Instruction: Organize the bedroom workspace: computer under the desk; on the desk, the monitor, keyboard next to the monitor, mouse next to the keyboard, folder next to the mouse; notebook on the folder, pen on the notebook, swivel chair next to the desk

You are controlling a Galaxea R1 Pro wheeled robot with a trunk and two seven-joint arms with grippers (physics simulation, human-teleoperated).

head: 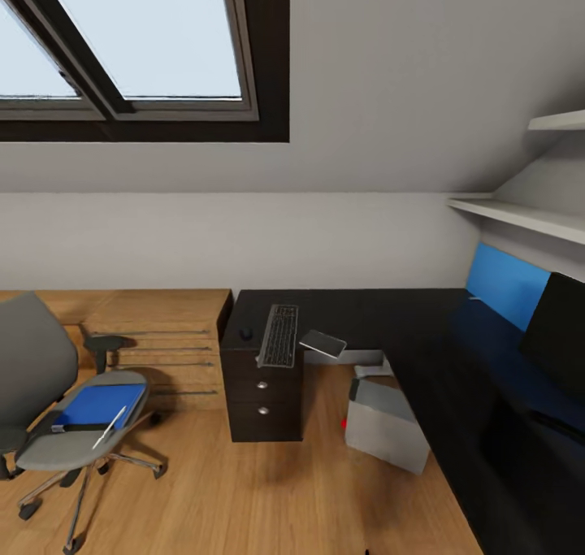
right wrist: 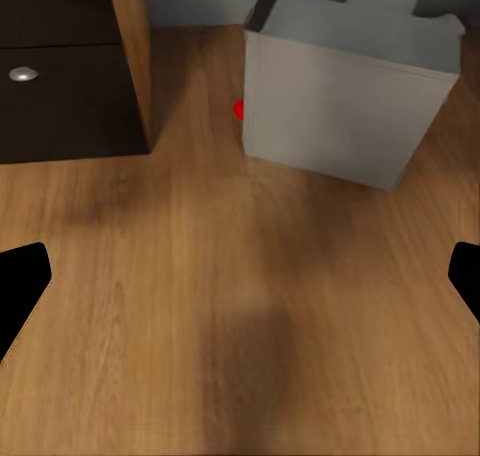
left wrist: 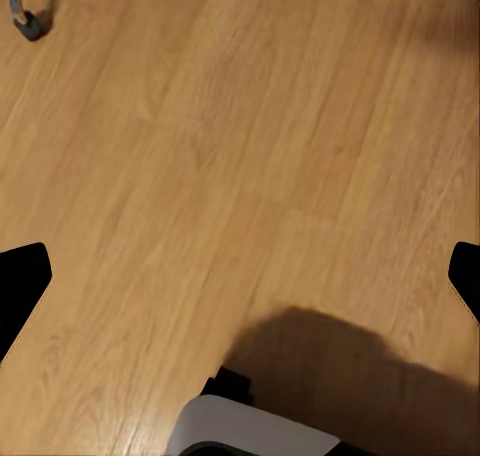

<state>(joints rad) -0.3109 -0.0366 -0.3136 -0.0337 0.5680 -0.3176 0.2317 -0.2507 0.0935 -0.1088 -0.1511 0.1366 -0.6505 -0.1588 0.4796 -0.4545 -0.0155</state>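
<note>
Wooden floor (head: 268, 498) is seen beneath the desk (head: 382, 315). Keyboard (head: 279, 336), mouse (head: 246, 335) and monitor (head: 556, 336) lie there; folder (head: 97, 405) and pen (head: 109, 427) on the swivel chair (head: 49, 384). From the right wrist, the computer (right wrist: 345, 96) is seen; both grippers' fingertips (right wrist: 22, 286) are spread.

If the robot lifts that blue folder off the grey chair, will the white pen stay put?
Probably not: the thin white pen lies loose across the flat blue folder, so tilting would likely roll it off. The folder looks thin, possibly bendy.
</note>
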